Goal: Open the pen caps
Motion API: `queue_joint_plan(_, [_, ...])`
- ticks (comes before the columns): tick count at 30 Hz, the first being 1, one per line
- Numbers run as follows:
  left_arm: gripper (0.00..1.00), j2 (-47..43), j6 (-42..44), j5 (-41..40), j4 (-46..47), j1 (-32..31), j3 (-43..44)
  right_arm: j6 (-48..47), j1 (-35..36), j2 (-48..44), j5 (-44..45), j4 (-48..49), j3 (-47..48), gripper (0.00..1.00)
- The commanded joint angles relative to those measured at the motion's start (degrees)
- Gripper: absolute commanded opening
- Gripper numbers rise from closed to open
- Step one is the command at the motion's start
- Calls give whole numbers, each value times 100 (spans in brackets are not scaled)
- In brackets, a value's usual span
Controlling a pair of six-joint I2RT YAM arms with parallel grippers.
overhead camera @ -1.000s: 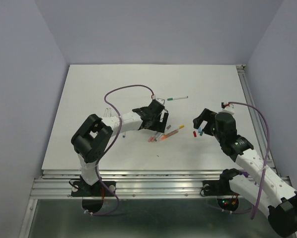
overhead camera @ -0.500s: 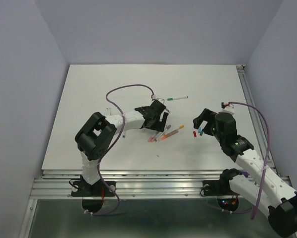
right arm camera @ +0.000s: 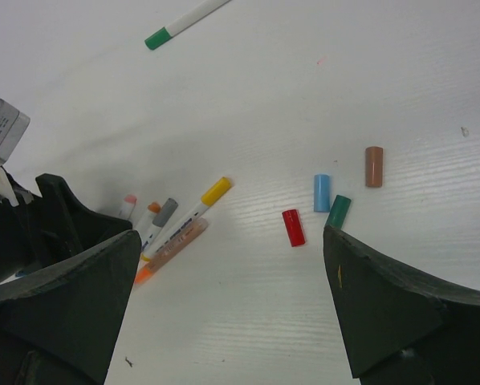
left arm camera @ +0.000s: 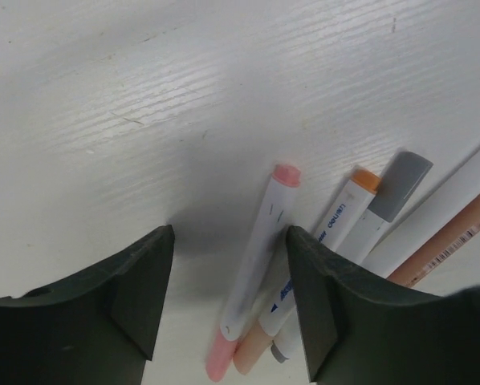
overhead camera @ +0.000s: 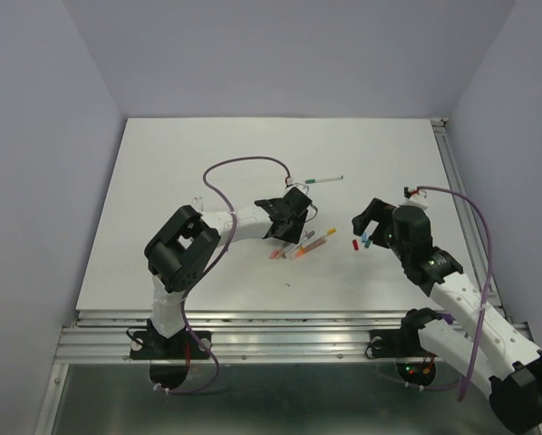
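Observation:
Several pens lie in a bunch point(overhead camera: 300, 245) mid-table. My left gripper point(overhead camera: 289, 222) is down on them. In its wrist view the jaws stand apart around a white pen point(left arm camera: 256, 273) with a pink cap point(left arm camera: 286, 175). The right finger point(left arm camera: 320, 305) touches the barrel, while a gap remains beside the left finger point(left arm camera: 136, 289). Pens with orange point(left arm camera: 366, 178) and grey point(left arm camera: 400, 186) caps lie beside it. Loose pen caps, red point(right arm camera: 293, 227), blue point(right arm camera: 322, 192), green point(right arm camera: 339, 211) and brown point(right arm camera: 374, 166), lie under my open right gripper point(overhead camera: 366, 222).
A pen with a green tip point(overhead camera: 323, 179) lies alone farther back. A yellow-capped pen point(right arm camera: 193, 210) and an orange-tipped barrel point(right arm camera: 169, 250) rest at the right of the bunch. The left arm's purple cable point(overhead camera: 244, 163) loops over the table. A metal rail point(overhead camera: 461, 208) runs along the right edge.
My left gripper has shifted right and down onto the bunch of pens, and its jaws have narrowed around the pink-capped pen. The right arm has not moved.

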Motion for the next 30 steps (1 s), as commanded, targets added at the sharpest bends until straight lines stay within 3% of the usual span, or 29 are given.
queue_joint_plan(1, [60, 234, -64, 218, -228, -165, -143, -75, -29, -45, 102, 79, -116, 100])
queue_joint_plan(2, [53, 278, -169, 227, -202, -174, -222, -75, -38, -62, 129, 70, -116, 100])
queue_joint_plan(4, [49, 375, -240, 271, -123, -174, -390, -66, -29, -89, 129, 53, -107, 100])
queue_joint_plan(8, [31, 490, -319, 394, -61, -174, -443, -58, -29, -159, 129, 61, -134, 100])
queue_joint_plan(10, [28, 481, -328, 403, -35, -174, -469, -57, -29, -194, 138, 61, -134, 100])
queue_joint_plan(11, [16, 481, -328, 394, -43, -174, -460, -57, -29, -212, 138, 61, -134, 100])
queue_joint_plan(14, [0, 516, -319, 290, -87, -165, -452, -57, -38, -247, 155, 27, -125, 100])
queue_joint_plan(23, [0, 262, -574, -404, -193, -165, -470, 39, -29, -370, 191, 61, -195, 100])
queue_joint_plan(30, [0, -713, -811, -1362, -464, -130, -101, -338, -29, -537, -634, 439, -204, 100])
